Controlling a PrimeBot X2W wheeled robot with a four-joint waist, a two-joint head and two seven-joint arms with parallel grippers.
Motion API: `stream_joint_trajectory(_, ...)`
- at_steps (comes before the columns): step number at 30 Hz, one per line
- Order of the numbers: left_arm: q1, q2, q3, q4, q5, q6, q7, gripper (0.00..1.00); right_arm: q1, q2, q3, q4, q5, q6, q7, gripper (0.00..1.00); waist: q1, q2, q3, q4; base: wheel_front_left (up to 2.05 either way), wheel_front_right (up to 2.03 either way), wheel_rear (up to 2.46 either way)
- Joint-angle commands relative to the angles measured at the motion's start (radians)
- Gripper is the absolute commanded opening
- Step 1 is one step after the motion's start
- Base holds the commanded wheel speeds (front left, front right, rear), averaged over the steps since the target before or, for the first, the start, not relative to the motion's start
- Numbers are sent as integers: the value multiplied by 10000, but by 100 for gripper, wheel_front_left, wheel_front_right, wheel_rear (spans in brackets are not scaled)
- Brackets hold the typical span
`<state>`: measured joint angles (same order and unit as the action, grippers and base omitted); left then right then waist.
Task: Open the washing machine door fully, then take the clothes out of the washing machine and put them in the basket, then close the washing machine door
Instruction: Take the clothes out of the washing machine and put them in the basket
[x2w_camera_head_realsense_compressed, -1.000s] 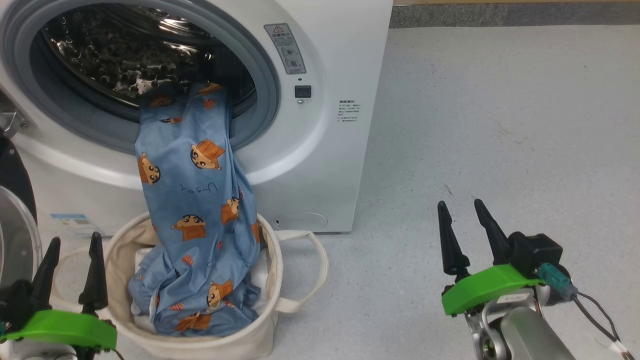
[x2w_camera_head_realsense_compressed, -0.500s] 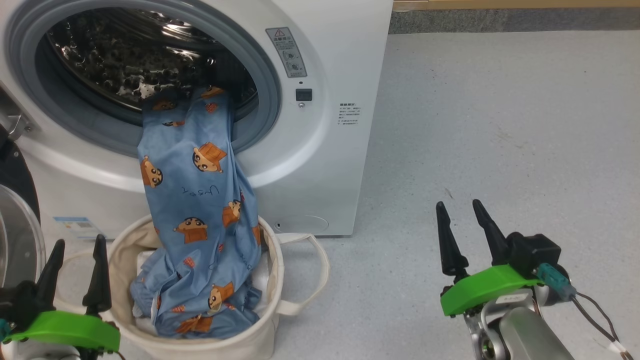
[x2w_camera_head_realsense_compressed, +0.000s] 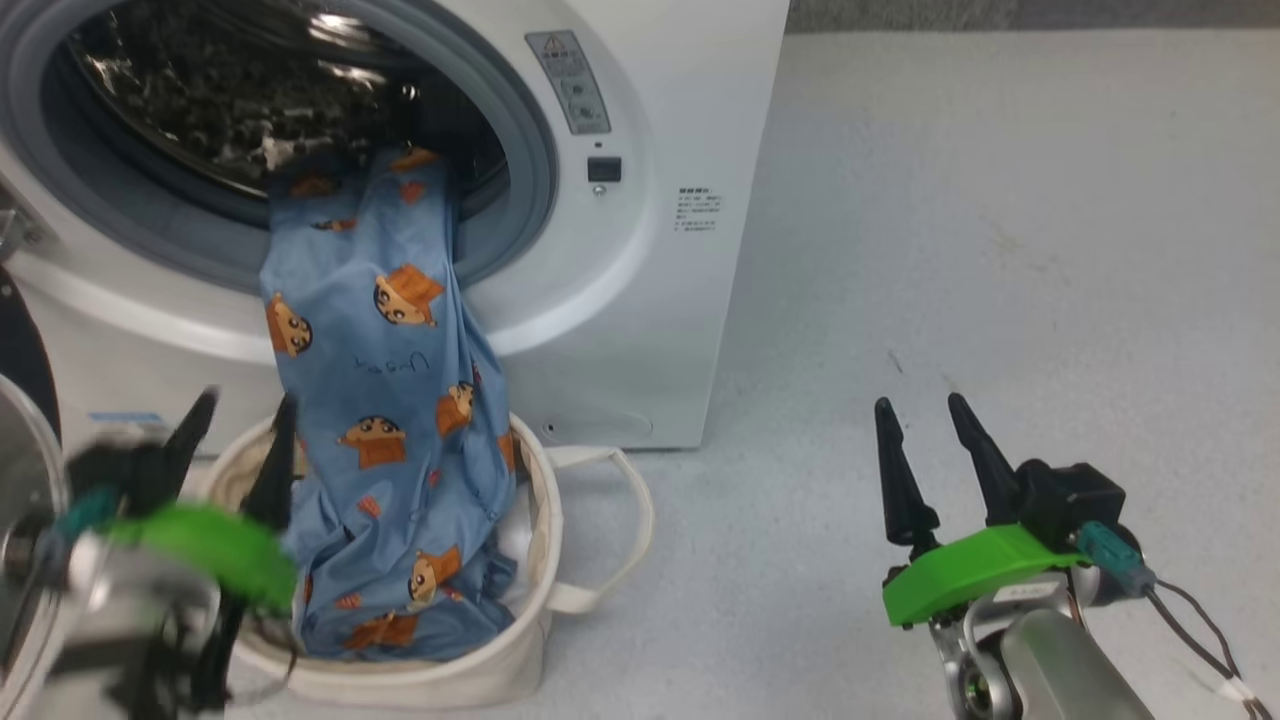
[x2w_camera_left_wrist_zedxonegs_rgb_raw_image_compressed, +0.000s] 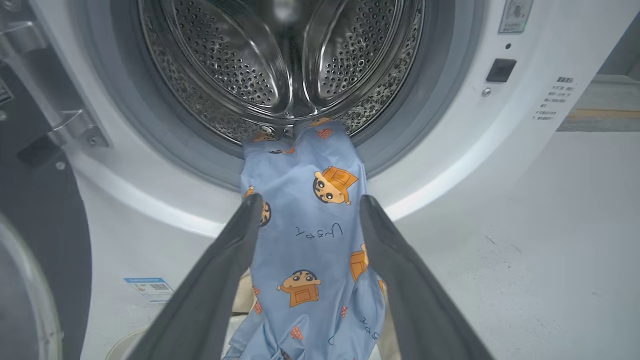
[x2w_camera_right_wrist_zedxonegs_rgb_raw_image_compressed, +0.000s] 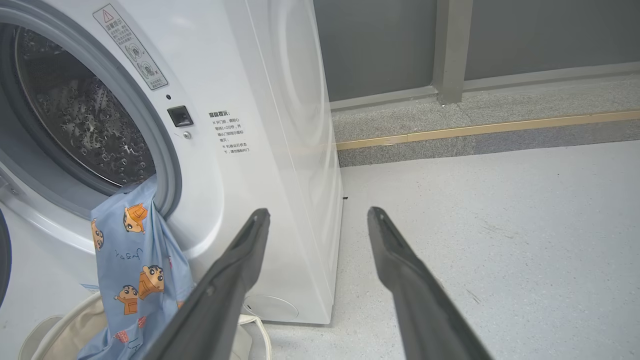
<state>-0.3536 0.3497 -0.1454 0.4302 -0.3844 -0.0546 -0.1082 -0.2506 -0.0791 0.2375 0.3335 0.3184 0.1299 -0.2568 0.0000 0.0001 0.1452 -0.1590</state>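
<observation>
Clothes (x2w_camera_left_wrist_zedxonegs_rgb_raw_image_compressed: 310, 240) drape from drum (x2w_camera_left_wrist_zedxonegs_rgb_raw_image_compressed: 235, 65) — claw (x2w_camera_left_wrist_zedxonegs_rgb_raw_image_compressed: 311, 200) spread.

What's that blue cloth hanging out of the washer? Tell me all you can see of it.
The cloth is thin, light blue fabric printed with orange-brown cartoon boys and small script. Its top end lies inside the drum; it drapes over the grey gasket and down the washer, and its lower end is bunched in the basket.

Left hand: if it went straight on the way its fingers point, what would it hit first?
Probably the clothes hanging from the washing machine into the basket; the open left hand frames that cloth, though how far off is unclear.
</observation>
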Motion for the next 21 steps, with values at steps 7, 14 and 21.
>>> stream_joint_trajectory(7,-3321,323,-329,929,202,-241,1982,100,-615,-10,113,-498,-103,8,-49,100,0,-1,805,-233,0,0,0)
stream_joint_trajectory(14,-5829,232,-795,2439,264,-408,3497,100,-841,68,-6,-696,-165,8,-49,100,0,-1,1616,-577,0,0,0)
stream_joint_trajectory(21,-7928,165,-1396,4081,378,-642,4258,100,-1148,144,-179,-971,-271,8,-49,100,0,-1,2606,-878,0,0,0)
